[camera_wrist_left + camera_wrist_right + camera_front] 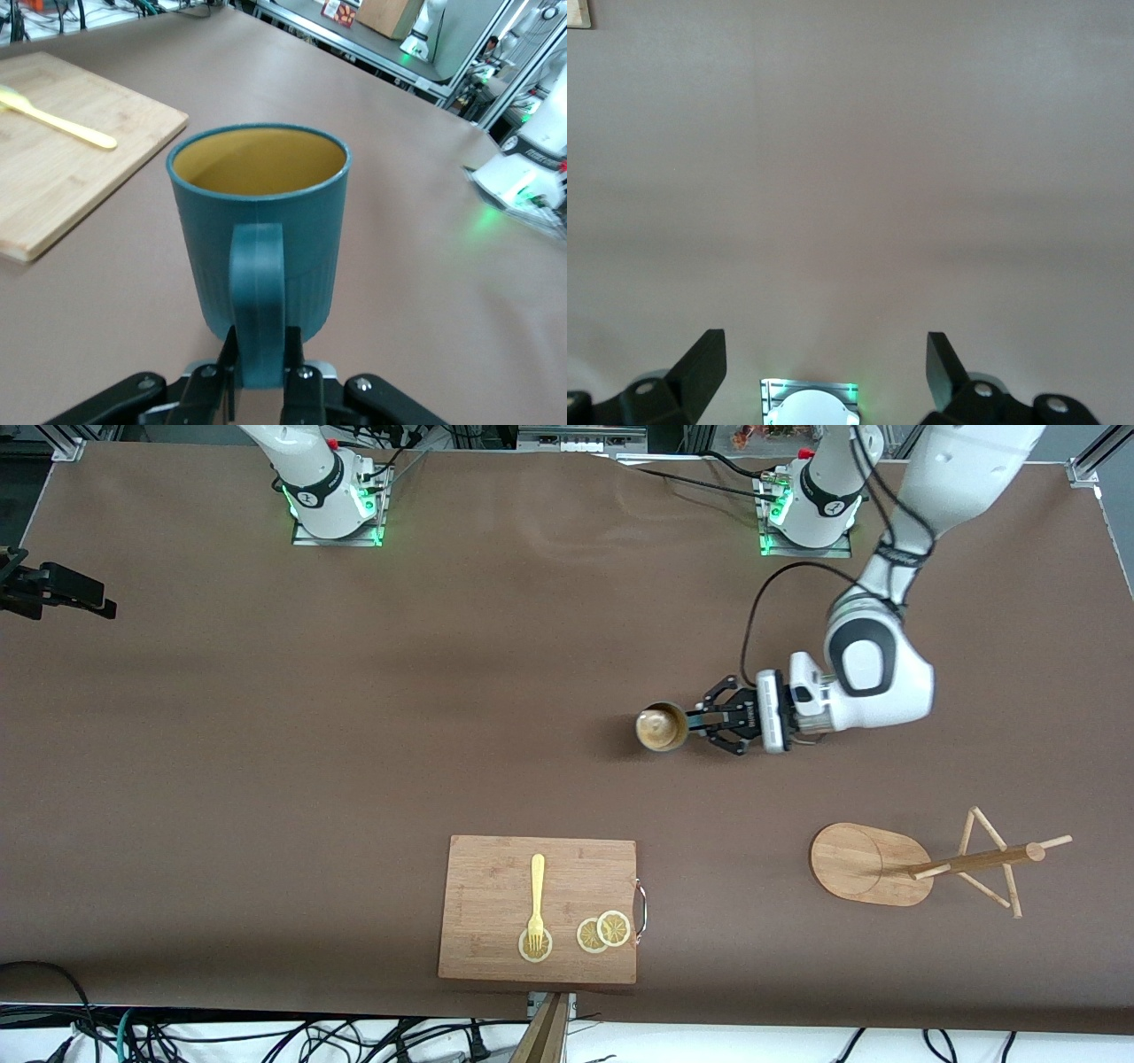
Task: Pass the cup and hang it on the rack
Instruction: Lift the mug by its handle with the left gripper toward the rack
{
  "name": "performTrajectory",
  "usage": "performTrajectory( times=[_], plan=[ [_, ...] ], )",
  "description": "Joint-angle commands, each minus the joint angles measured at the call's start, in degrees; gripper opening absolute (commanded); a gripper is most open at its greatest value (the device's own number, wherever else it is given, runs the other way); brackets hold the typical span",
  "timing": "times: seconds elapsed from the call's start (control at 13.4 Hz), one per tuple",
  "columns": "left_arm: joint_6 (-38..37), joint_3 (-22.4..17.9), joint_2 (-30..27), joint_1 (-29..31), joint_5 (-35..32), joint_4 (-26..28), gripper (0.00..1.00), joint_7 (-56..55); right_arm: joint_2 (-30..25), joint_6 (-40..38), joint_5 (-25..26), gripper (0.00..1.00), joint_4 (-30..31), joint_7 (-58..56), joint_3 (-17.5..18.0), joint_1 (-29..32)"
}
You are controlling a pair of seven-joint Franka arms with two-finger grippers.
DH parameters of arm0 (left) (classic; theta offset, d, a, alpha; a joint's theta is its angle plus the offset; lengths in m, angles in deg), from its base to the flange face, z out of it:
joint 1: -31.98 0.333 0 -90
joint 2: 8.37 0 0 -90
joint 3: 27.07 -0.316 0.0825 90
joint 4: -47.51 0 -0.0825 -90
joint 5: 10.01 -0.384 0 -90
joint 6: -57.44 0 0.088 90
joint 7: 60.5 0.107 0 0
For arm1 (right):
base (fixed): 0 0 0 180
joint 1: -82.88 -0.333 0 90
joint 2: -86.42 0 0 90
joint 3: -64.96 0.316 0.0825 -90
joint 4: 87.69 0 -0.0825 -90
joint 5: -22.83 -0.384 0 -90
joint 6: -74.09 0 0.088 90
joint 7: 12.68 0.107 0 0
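We find no text, label, brand, number or sign that we can read in any of the three views. Small pale marks sit on the black collars near the arm bases (pixel 310 491) at the top of the front view, and dark ones on the white wrist housing (pixel 802 695) of the left arm, but we cannot make out what they say. In the left wrist view a white unit (pixel 532 159) with a green light carries a dark band of lettering, too blurred for us to read.
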Motion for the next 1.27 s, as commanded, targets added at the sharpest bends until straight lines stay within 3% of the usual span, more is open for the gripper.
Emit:
performTrajectory(
  times=[0.0,0.22,0.37,0.6,0.75,1.19],
  plan=[
    [-10.44,-6.35,-7.98,2.07,-9.32,2.08,0.00,-11.96,0.40,-1.43,-0.97,1.00,-1.50,-0.06,-0.12,-0.11],
    [-21.42,-13.56,-11.08,3.82,-14.18,2.08,0.00,-17.26,0.40,-1.43,-0.97,1.00,-1.50,-0.06,-0.12,-0.11],
    [-28.64,-20.67,-11.34,3.92,-14.71,1.99,0.00,-19.73,0.40,-1.43,-0.97,1.00,-1.50,-0.06,-0.12,-0.11],
    [-33.49,-27.46,-11.35,5.23,-14.89,1.82,0.00,-26.48,0.40,-1.43,-0.97,1.00,-1.50,-0.06,-0.12,-0.11],
    [-35.60,-28.97,-10.04,7.25,-11.05,0.50,0.00,-33.15,0.40,-1.43,-0.97,1.00,-1.50,-0.06,-0.12,-0.11],
    [-39.21,-28.97,-5.11,9.54,10.58,0.32,0.00,-59.42,0.40,-1.43,-0.97,1.00,-1.50,-0.06,-0.12,-0.11]
  ],
)
